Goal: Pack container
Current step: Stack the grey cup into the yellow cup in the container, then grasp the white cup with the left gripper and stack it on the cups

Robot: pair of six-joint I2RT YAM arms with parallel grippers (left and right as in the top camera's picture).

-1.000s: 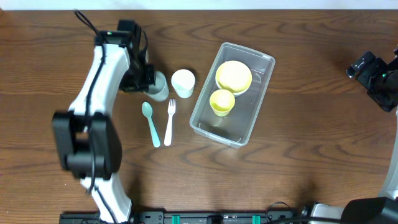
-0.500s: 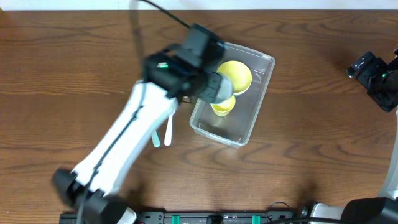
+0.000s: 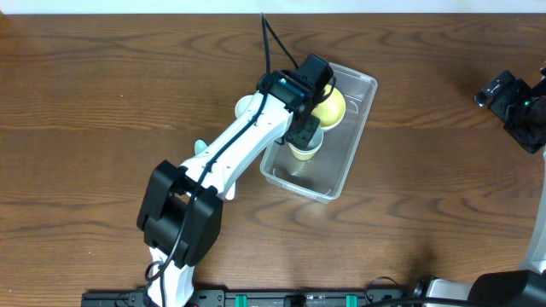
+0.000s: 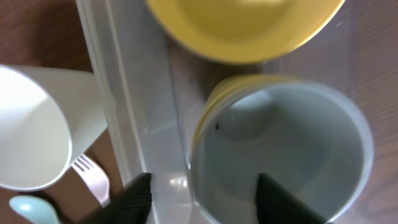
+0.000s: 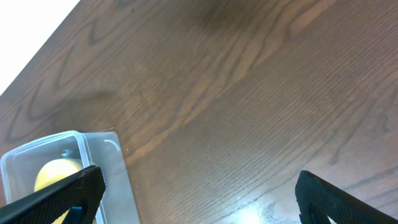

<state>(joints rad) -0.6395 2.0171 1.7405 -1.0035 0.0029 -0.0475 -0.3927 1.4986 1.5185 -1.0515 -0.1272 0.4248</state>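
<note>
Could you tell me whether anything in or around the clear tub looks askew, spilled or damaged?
Nothing looks spilled or damaged. The only slight oddity is in the container: the pale grey cup is off-centre over the yellow cup, whose rim shows on one side only.

Left arm [image 3: 247, 145], earlier bent over the left half of the worktop near the far edge, now reaches across the centre. The left gripper [image 3: 305, 128] is now over the container [image 3: 338, 182]. The pale grey-blue cup [image 4: 280, 149], held a second ago on the worktop beside the white cup [image 4: 31, 137], now sits nested in the yellow cup [image 4: 210, 102] inside the container. The jaws now stand apart, astride its wall.
</note>
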